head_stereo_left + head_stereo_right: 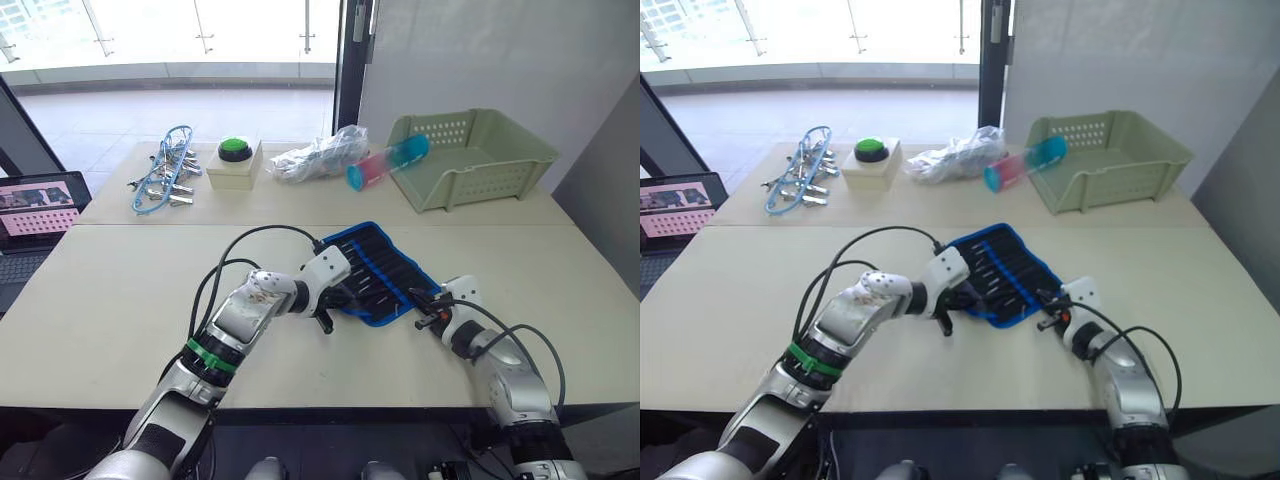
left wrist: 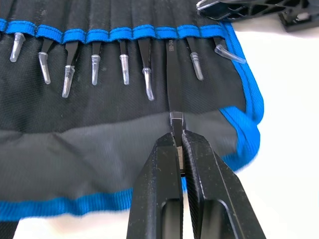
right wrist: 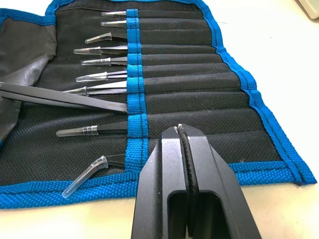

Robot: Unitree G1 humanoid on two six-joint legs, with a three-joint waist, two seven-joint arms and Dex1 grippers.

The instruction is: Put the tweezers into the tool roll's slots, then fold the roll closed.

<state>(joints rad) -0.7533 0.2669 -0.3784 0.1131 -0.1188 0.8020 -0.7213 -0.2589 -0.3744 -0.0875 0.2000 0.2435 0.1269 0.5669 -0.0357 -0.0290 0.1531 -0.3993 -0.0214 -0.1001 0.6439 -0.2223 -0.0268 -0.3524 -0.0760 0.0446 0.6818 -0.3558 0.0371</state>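
The tool roll (image 1: 385,262) lies open on the table, black with blue trim. Several tweezers (image 3: 107,62) with clear tip caps sit in its slots (image 3: 189,69). My left gripper (image 2: 178,142) is shut on the capped tip end of one black tweezers (image 2: 172,84), whose back end reaches the blue band at a slot near the roll's right end. My right gripper (image 3: 182,133) is shut with nothing between its fingers, its tips over the slot panel at the roll's right edge (image 1: 428,306). I cannot tell whether they press on the fabric.
A green plastic basket (image 1: 520,160) stands at the back right, with a pink and blue tube (image 1: 388,162) leaning on it. A crumpled clear bag (image 1: 318,155), a green button box (image 1: 234,162) and silver clips with blue cord (image 1: 163,172) lie along the back.
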